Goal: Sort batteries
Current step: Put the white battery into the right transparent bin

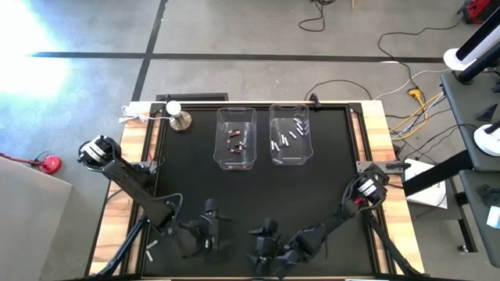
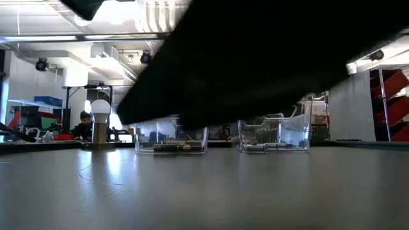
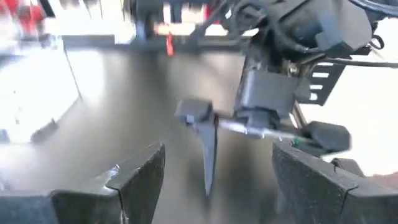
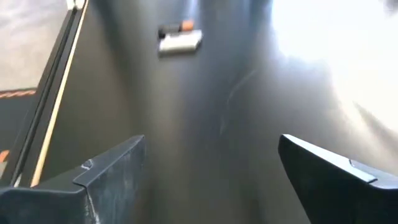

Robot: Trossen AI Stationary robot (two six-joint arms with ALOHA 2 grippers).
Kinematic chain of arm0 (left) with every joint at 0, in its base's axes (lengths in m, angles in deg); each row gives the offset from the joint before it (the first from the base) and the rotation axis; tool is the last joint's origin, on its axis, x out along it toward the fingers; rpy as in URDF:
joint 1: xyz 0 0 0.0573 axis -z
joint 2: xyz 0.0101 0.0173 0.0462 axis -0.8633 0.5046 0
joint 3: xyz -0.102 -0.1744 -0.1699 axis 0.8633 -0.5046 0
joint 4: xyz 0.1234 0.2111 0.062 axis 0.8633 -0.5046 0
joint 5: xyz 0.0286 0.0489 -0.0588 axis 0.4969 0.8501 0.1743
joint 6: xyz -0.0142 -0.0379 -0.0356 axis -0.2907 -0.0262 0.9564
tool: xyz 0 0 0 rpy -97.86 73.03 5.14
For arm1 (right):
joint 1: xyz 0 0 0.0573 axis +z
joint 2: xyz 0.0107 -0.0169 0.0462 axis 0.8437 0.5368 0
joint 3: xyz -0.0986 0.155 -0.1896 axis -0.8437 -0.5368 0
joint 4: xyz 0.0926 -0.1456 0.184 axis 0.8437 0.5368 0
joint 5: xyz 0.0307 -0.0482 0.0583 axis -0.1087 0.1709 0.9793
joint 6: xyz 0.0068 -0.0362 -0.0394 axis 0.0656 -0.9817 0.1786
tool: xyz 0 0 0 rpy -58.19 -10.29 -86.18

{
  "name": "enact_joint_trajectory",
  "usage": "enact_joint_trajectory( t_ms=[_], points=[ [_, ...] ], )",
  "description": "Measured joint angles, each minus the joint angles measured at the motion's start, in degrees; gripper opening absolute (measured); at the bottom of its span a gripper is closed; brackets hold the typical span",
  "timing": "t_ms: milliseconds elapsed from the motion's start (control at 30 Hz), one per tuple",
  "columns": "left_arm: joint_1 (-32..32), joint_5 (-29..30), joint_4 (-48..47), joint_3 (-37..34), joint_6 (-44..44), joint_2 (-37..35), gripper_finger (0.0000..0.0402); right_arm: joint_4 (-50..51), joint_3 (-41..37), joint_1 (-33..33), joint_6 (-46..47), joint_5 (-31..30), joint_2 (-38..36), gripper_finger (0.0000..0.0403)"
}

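Two clear bins stand at the table's far middle. The left bin (image 1: pixel 235 139) holds dark reddish batteries (image 1: pixel 233 144); the right bin (image 1: pixel 290 134) holds white batteries (image 1: pixel 286 137). Near the table's near edge, my left gripper (image 1: pixel 209 226) (image 3: pixel 217 162) and my right gripper (image 1: pixel 264 240) (image 4: pixel 211 149) face each other, both open and holding nothing. A loose white battery (image 4: pixel 180 43) and a dark one with an orange end (image 4: pixel 176 28) lie side by side on the mat ahead of the right gripper. More white cells (image 1: pixel 151 250) lie by the near left edge.
A round silver knob-like stand with a white bulb (image 1: pixel 179 119) (image 2: pixel 99 124) sits at the far left, with a white cable beside it. In the low view a dark arm fills the upper picture; both bins (image 2: pixel 171 137) (image 2: pixel 275 133) show behind it. Bare black mat lies mid-table.
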Motion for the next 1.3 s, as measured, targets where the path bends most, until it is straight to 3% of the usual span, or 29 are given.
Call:
enact_joint_trajectory(
  t_ms=[133,300,467,600,767,967,1300],
  points=[
    [0.12,1.96,9.87,-4.37,-11.88,-3.16,0.0272,-2.15,3.66,-3.92,-5.16,1.63,0.86,0.0361],
    [3.84,2.27,22.01,-14.29,-16.30,-10.80,0.0272,-2.13,11.70,-6.40,-10.70,4.52,8.38,0.0361],
    [10.20,1.94,51.02,-27.25,-24.46,-12.15,0.0272,-1.65,18.65,-7.23,-13.45,8.64,13.90,0.0361],
    [12.26,1.95,69.43,-32.25,-30.83,-9.77,0.0272,-2.10,22.81,-7.78,-13.50,10.85,16.94,0.0361],
    [11.67,1.97,73.00,-33.02,-34.67,-7.15,0.0272,-1.87,24.10,-8.51,-14.78,11.19,18.27,0.0361],
    [10.49,2.05,73.05,-32.55,-35.31,-6.66,0.0272,-2.05,23.07,-10.10,-14.41,17.06,18.11,0.0356],
    [10.35,2.33,73.03,-31.93,-36.38,-6.94,0.0272,2.68,22.69,-10.80,-13.95,19.37,17.92,0.0280]
  ],
)
